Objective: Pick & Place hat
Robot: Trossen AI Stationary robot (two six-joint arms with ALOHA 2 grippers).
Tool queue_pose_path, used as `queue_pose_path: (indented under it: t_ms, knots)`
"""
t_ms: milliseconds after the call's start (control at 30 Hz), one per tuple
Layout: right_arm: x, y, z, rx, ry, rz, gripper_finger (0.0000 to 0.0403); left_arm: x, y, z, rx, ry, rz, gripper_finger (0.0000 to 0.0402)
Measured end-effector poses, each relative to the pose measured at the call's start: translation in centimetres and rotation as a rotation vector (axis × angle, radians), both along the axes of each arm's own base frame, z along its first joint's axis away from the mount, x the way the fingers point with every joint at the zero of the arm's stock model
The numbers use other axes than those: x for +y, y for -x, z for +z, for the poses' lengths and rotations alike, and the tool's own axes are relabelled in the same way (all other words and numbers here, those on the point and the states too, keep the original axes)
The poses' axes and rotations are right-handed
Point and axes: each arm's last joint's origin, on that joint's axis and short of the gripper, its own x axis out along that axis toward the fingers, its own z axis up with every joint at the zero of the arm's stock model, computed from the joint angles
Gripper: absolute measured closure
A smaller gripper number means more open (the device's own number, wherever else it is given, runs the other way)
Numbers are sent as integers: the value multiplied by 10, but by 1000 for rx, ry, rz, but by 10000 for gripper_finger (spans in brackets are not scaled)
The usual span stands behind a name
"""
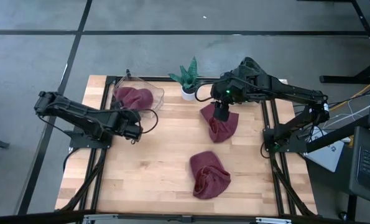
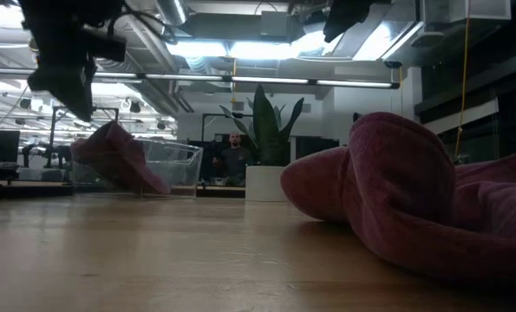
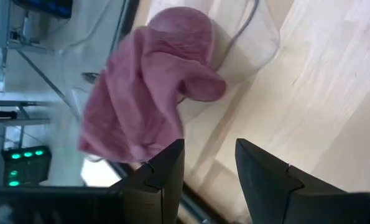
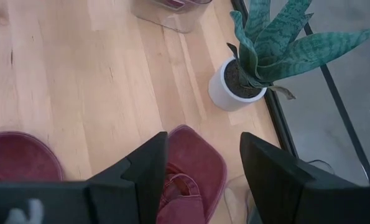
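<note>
— Where are the hats?
— One hat [image 1: 135, 98] lies in the bin [image 1: 155, 92]. Beside the bin hangs my left gripper [image 1: 135, 129], jaws apart and empty. Across from the bin, my right gripper [image 1: 221, 114] hangs jaws wide above another hat [image 1: 222, 126].

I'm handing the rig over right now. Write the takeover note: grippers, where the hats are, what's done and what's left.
Left gripper: open, empty, beside the clear bin.
Right gripper: open, above the hat by the plant, nothing gripped yet.
Hats: one hat in the bin, draped partly over its rim; one near the potted plant under the right gripper; one hat at the front of the table.
Done: one hat in the bin.
Left: two hats on the table; the one under the right gripper looks like the next pick.
</note>
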Motion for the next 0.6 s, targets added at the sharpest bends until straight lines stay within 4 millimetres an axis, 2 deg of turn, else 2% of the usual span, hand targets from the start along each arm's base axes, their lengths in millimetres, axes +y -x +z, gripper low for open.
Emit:
queue_pose_path:
  t_ms: [100,400,600]
  knots:
    - [0,-1,0,-7,2,2,202,0,0,-8,-46,-28,37,263]
    - [0,-1,0,-8,0,-1,202,4,1,-5,-100,-166,65,263]
    - [0,-1,1,-10,2,1,202,3,0,-6,-104,-119,80,263]
